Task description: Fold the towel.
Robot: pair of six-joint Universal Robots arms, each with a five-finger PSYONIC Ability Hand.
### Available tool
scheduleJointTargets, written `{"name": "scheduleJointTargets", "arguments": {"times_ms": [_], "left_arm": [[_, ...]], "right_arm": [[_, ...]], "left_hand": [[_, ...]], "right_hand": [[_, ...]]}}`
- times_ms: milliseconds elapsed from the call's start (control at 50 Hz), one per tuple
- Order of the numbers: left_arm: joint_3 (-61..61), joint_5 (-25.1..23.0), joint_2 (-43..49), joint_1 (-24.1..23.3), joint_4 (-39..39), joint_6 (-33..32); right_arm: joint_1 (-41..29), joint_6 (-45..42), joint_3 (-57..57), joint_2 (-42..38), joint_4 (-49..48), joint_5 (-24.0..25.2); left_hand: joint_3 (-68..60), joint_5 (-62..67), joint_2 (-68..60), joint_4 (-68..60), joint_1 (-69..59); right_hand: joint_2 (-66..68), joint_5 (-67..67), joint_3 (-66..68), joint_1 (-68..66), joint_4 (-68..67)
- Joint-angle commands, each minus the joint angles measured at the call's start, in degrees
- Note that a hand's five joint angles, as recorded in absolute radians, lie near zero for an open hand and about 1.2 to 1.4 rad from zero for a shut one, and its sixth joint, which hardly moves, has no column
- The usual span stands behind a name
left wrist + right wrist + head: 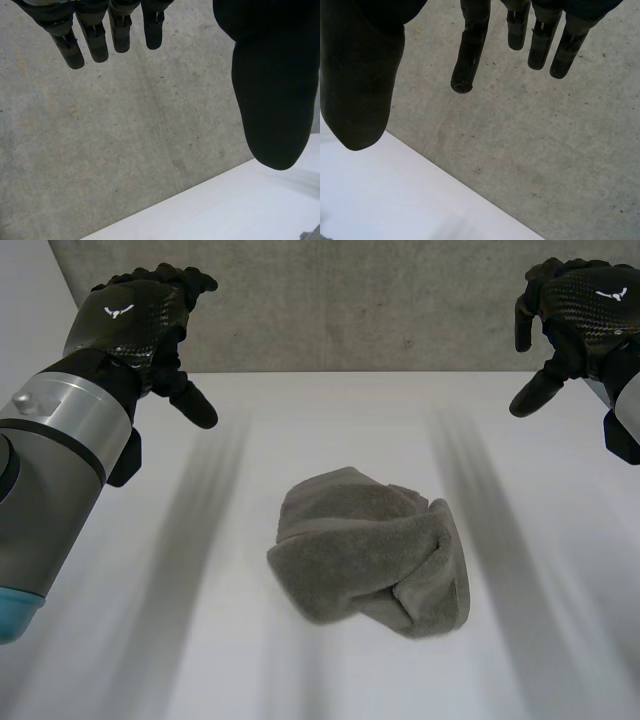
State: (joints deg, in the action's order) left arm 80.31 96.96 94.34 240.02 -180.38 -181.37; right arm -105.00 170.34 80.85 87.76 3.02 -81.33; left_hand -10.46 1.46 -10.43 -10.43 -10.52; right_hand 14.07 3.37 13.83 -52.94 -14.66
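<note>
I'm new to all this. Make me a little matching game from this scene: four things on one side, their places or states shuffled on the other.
Things:
1. towel
2. left hand
3. right hand
4. wall

Places or states:
a. grey concrete, behind the table
b. open, raised at the head view's right
c. bunched up, mid-table
d. open, raised at the head view's left

Pairs: 1-c, 2-d, 3-b, 4-a.
</note>
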Motion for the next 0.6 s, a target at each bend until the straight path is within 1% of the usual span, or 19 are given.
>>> {"name": "scheduleJointTargets", "arguments": {"times_ms": [20,40,60,80,100,120,140,160,180,200,220,380,600], "left_arm": [[0.02,-0.02,-0.12,0.01,-0.06,0.06],[0.02,-0.02,-0.12,0.01,-0.06,0.06],[0.11,-0.02,-0.21,-0.08,0.03,-0.03],[0.28,0.07,-0.29,-0.08,-0.06,0.14],[0.28,0.07,-0.3,-0.08,-0.06,0.14],[0.55,0.16,-0.38,-0.08,-0.15,0.23],[0.46,0.16,-0.38,-0.08,-0.24,0.14],[0.46,0.16,-0.38,-0.08,-0.24,0.14],[0.29,0.16,-0.3,-0.08,-0.15,0.14],[0.28,0.16,-0.3,-0.08,-0.15,0.14],[0.11,0.16,-0.3,-0.08,0.03,-0.12],[0.55,0.16,-0.3,-0.34,-0.15,0.14],[0.55,0.16,0.06,-0.34,-0.24,0.06]], "right_arm": [[-0.03,-0.01,0.09,-0.04,-0.03,0.12],[-0.03,-0.01,0.09,-0.05,-0.03,0.12],[-0.03,-0.1,0.61,0.04,-0.12,0.99],[-0.03,-0.1,0.62,0.04,-0.12,1.0],[-0.03,0.25,0.97,-0.04,-0.55,0.91],[-0.03,0.69,0.97,-0.05,-0.56,0.91],[-0.03,0.69,0.97,-0.05,-0.56,0.91],[0.06,1.39,0.36,-0.05,-0.47,0.22],[0.23,2.26,-0.25,-0.13,0.23,0.38],[0.23,2.27,-0.26,-0.13,0.23,0.39],[-0.03,2.53,-0.78,-0.22,0.84,0.73],[0.58,2.89,-1.14,-0.66,2.17,2.67],[0.67,2.98,-1.05,-0.48,2.17,2.32]], "left_hand": [[-2.93,1.93,-2.97,-2.97,-2.88],[-2.95,1.95,-2.98,-2.98,-2.89],[-16.6,15.6,-16.63,-16.63,-16.55],[-41.88,40.88,-41.92,-41.92,-41.83],[-42.14,41.14,-42.17,-42.17,-42.08],[-52.46,51.46,-52.5,-52.5,-52.41],[-49.57,48.57,-49.6,-49.6,-49.51],[-49.54,48.54,-49.57,-49.57,-49.49],[-32.55,31.55,-32.59,-32.59,-32.5],[-32.38,31.38,-32.42,-32.42,-32.33],[0.09,-1.09,0.06,0.06,0.15],[0.25,-1.25,0.22,0.22,0.31],[0.25,-1.25,0.22,0.22,0.31]], "right_hand": [[-4.07,-3.37,-3.83,42.94,4.66],[-4.07,-3.37,-3.83,42.94,4.66],[11.57,12.27,11.81,27.3,-10.98],[11.83,12.52,12.06,27.05,-11.24],[43.14,43.83,43.37,-4.26,-42.55],[44.61,45.31,44.85,-5.74,-44.02],[44.63,45.32,44.86,-5.75,-44.04],[33.97,34.67,34.2,4.9,-33.38],[7.22,7.91,7.45,31.65,-6.63],[6.95,7.65,7.19,31.92,-6.36],[-4.07,-3.37,-3.83,42.94,4.66],[-4.07,-3.37,-3.83,42.94,4.66],[-4.07,-3.37,-3.83,42.94,4.66]]}}
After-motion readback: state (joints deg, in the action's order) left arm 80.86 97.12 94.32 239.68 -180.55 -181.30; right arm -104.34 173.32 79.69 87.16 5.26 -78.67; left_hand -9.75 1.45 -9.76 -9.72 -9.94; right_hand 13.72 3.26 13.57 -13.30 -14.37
